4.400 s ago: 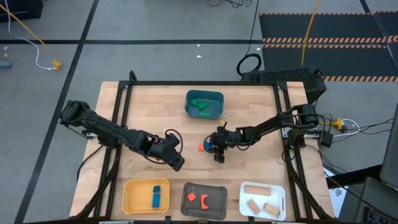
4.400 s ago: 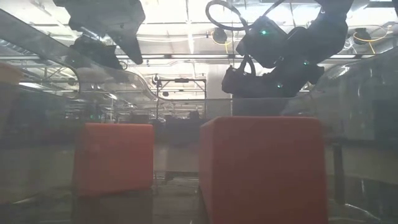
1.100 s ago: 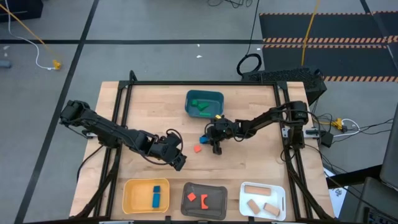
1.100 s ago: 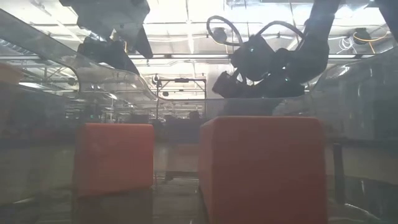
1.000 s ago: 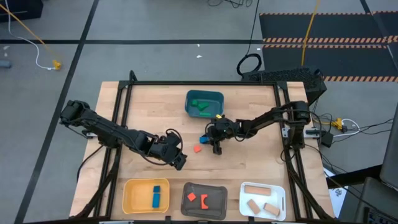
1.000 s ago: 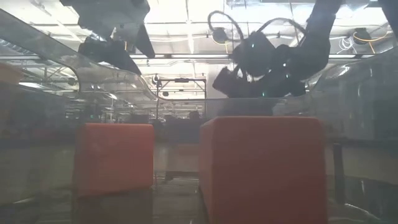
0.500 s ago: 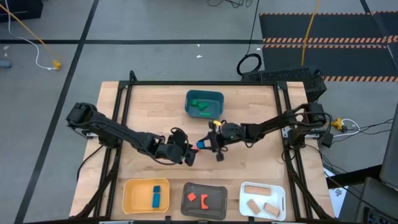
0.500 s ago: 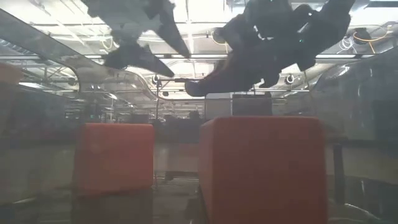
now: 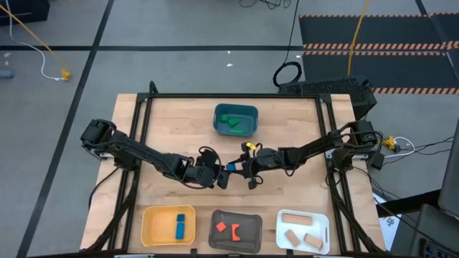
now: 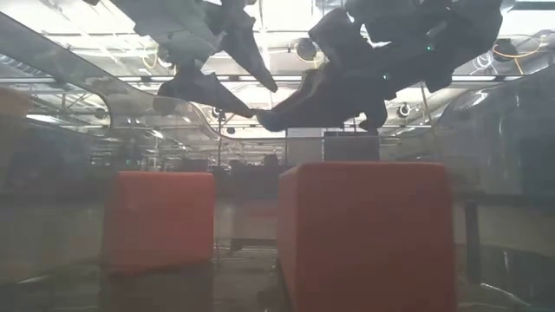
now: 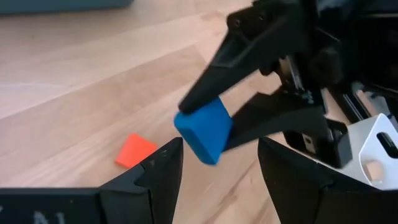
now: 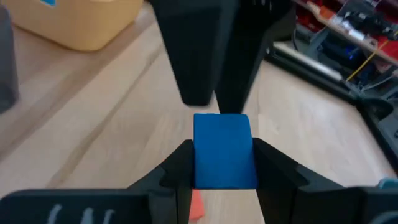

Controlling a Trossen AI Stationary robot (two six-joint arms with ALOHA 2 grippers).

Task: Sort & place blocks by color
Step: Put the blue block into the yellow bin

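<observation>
The right gripper's fingers clamp a blue block above mid-tabletop; the left gripper's fingers stand spread around it, seemingly for a handover. Next: left closes, right releases.

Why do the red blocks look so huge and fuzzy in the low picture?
Low view: two red blocks sit right by the lens, so they loom blurry, and bright ceiling lights leave both arms dark shapes. Right wrist view: the blue block looks sharp.

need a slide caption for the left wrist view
Right gripper holds a blue block out above the table between the open left gripper's fingers, a red block lying below.
</observation>
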